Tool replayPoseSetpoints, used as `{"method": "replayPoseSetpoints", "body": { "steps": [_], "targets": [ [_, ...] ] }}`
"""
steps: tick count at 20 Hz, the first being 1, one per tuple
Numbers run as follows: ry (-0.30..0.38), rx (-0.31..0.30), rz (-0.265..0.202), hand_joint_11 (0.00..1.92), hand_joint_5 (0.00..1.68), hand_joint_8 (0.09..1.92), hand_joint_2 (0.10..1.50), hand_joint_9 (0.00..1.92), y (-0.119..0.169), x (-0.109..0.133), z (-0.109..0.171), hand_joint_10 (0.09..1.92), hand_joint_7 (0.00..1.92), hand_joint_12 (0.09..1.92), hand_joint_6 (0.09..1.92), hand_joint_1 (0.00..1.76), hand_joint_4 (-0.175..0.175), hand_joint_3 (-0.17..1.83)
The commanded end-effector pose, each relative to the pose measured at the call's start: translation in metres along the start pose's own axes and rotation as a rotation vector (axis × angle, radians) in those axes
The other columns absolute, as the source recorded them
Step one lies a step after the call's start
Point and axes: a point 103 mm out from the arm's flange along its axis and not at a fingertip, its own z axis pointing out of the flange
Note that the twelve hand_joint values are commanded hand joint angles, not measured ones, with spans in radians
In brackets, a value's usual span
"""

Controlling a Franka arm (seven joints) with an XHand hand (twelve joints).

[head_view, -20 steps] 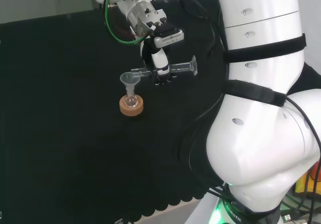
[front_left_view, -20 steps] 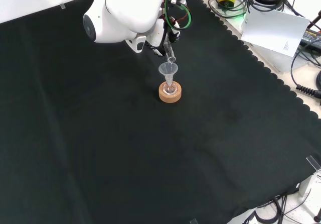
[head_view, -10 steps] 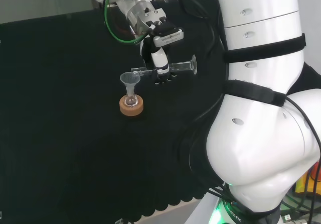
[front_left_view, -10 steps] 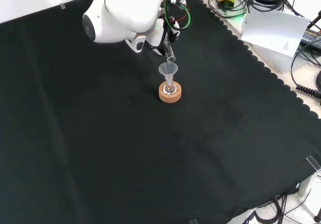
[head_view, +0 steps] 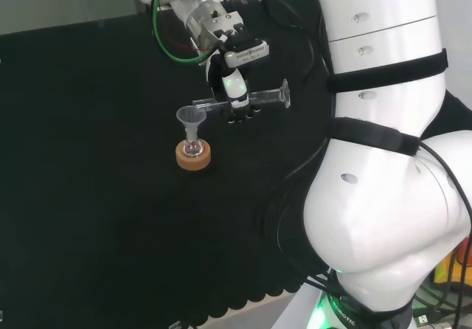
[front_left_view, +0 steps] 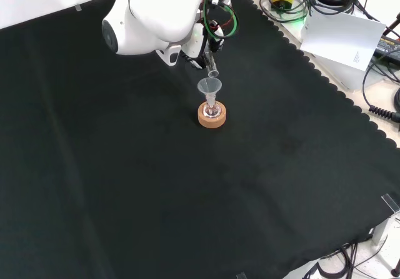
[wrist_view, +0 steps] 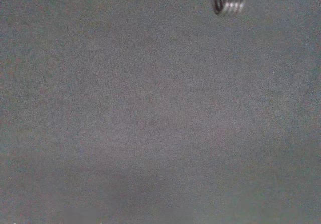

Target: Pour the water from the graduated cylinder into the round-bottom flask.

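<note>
Little legible text anywhere. Dark lettering on my arm link, front view: partly cut off at top edge. Small print on white sheet beyond cloth: too small to read. Graduated cylinder in my hand: scale unreadable.

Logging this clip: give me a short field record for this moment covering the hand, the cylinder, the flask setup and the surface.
hand: the hand is curled round the graduated cylinder, held above the cloth
cylinder pose: lying about level in the head view, its mouth end at the funnel's rim
funnel: clear funnel standing upright in the flask's neck
flask: small round-bottom flask seated upright in a cork ring
liquid: too clear to tell whether water is flowing or how much the flask holds
surface: black cloth over the bench
</note>
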Motion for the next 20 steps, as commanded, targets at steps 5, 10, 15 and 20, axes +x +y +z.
{"method": "replayPoseSetpoints", "body": {
  "steps": [5, 10, 15, 20],
  "targets": [
    [-0.011, 0.004, 0.001, 1.06, 0.85, 0.79, 0.90, 1.12, 0.0001, -0.0001, 0.0001, 0.52, 0.85, 0.84, 0.87, 1.48, -0.124, 0.74],
    [-0.014, -0.002, -0.006, 1.06, 0.85, 0.78, 0.90, 1.12, 0.0003, -0.0001, -0.0002, 0.52, 0.85, 0.84, 0.87, 1.48, -0.125, 0.74],
    [-0.001, -0.048, -0.036, 1.06, 0.85, 0.78, 0.90, 1.12, 0.0013, 0.0002, 0.0004, 0.51, 0.85, 0.83, 0.86, 1.48, -0.127, 0.74],
    [0.040, -0.099, -0.103, 1.06, 0.85, 0.78, 0.90, 1.12, 0.0019, -0.0020, 0.0037, 0.51, 0.85, 0.83, 0.86, 1.48, -0.126, 0.74]
  ]
}}
